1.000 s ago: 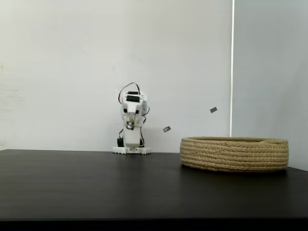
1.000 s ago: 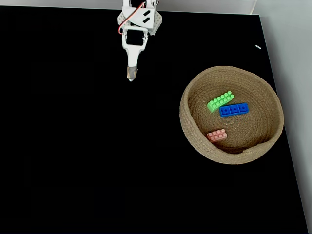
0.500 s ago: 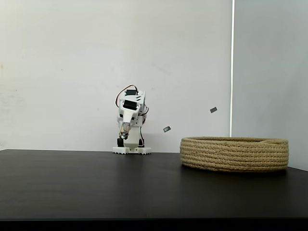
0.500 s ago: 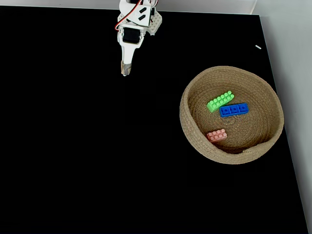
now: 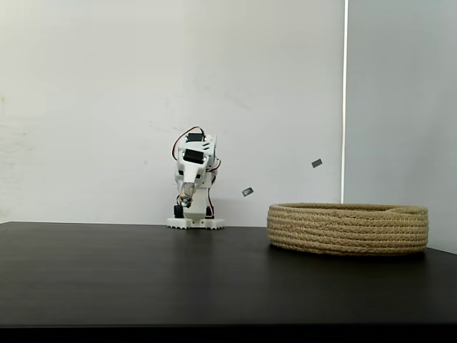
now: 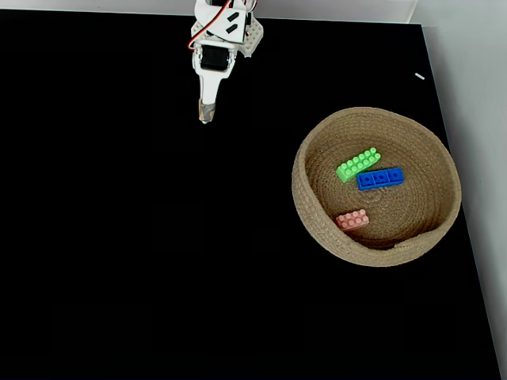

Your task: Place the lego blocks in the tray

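The round rope tray (image 6: 317,218) sits at the right of the black table, and all three bricks lie inside it: the green brick (image 6: 357,165), the blue brick (image 6: 380,178) right beside it, and the pale pink brick (image 6: 352,219) nearer the tray's front wall. From the side, the tray (image 5: 348,229) hides the bricks behind its wall. My gripper (image 6: 205,116) is folded back near the arm's base at the top of the table, far left of the tray, shut with nothing in it. In the side-on fixed view the gripper (image 5: 186,201) points downward above the table.
The arm's white base (image 5: 195,223) stands at the table's far edge against the wall. The table's right edge (image 6: 463,229) runs close behind the tray. Two small grey marks (image 5: 316,163) are stuck on the wall.
The arm has folded back and swung slightly left toward its base, then settled. The bricks and tray have not moved.
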Motion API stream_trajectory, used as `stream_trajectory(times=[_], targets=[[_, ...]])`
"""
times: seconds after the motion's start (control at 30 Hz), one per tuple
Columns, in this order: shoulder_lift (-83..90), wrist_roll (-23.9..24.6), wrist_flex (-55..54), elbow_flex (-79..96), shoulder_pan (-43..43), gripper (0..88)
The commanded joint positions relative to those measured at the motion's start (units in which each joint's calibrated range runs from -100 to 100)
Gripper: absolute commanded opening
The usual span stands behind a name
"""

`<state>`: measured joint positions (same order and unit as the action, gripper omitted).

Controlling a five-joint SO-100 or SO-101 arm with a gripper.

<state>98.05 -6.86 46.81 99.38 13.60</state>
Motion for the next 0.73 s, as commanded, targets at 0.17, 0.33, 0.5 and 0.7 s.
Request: stream_trajectory(times=[0.17, 0.33, 0.5, 0.7], targets=[[0.75, 0.73, -0.37, 0.62, 0.0, 0.2], [0.75, 2.1, -0.29, 0.62, -0.33, 0.2], [0.75, 2.88, -0.29, 0.62, 0.58, 0.2], [0.75, 2.25, -0.29, 0.62, -0.16, 0.2]])
